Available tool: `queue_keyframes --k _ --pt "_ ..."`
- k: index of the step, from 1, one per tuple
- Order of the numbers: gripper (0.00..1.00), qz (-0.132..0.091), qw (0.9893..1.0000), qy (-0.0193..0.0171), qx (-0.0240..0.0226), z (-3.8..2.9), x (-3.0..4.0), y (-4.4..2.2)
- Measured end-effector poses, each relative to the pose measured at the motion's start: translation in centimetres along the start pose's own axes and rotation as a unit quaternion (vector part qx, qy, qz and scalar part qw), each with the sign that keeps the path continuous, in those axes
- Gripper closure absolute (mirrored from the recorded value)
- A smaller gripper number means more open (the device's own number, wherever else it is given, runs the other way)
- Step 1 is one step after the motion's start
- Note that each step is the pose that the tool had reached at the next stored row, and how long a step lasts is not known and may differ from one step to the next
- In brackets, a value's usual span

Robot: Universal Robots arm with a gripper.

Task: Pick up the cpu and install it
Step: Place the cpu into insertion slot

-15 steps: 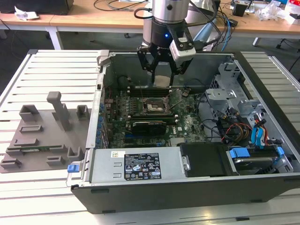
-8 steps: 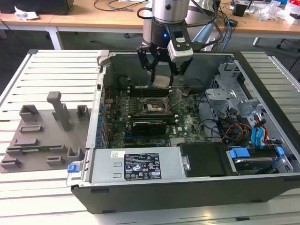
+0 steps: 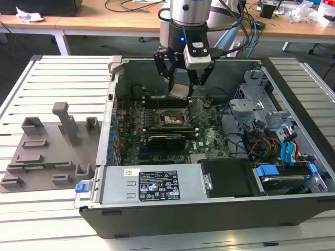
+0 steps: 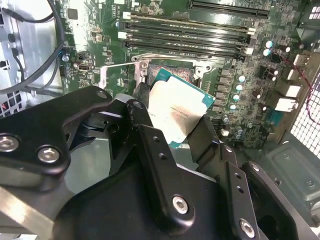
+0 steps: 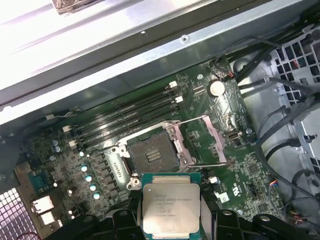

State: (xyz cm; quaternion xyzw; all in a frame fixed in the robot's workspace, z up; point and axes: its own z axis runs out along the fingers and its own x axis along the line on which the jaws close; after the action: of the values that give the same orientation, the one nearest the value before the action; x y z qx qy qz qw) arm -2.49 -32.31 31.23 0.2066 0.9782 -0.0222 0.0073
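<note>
**A:** Slatted counter, an open case lying on it, desks running along behind. Where is the cpu sitting?

**B:** Between the jaws. They are gripping the cpu by two opposite edges, metal lid facing up. It is hanging in the air inside the case and touching nothing else.

**A:** And the socket?

**B:** The socket is lying below the jaws and a little off to one side, not squarely under them. Its frame is standing swung open beside it, so nothing is blocking the way down. The grey tray is sitting well away from the jaws, outside the case.

**A:** So what is counting most in this step?

**B:** Alignment, I am thinking. The chip is needing to be centred over the socket, with its edges running parallel to the socket's edges. In the second wrist view it is looking turned against the socket, though the camera angle may be causing that. The corner marks are too small to tell.

**A:** Risks?

**B:** The contacts are looking fine and easily bent. I am judging that a level, straight descent with no sliding and no pressing is suiting it best. The jaws should be letting go only once the chip is lying flat in its seat.
</note>
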Motion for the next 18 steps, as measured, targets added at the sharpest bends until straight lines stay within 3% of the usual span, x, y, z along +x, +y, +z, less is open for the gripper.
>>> queue_keyframes --k 3,5,11,13,15,18 --pt "0.45 0.017 0.9998 0.0007 0.0005 0.00 0.00 0.00" --pt "0.45 0.037 0.9993 0.0015 0.0010 0.00 0.00 0.00" --pt "0.45 0.060 0.9982 0.0024 0.0015 0.01 0.00 0.00" --pt "0.45 0.073 0.9973 0.0029 0.0018 0.02 0.00 0.00" --pt "0.45 0.131 0.9914 0.0053 0.0032 0.06 0.00 0.00" --pt "0.45 0.146 0.9893 0.0058 0.0036 0.07 0.00 0.00"
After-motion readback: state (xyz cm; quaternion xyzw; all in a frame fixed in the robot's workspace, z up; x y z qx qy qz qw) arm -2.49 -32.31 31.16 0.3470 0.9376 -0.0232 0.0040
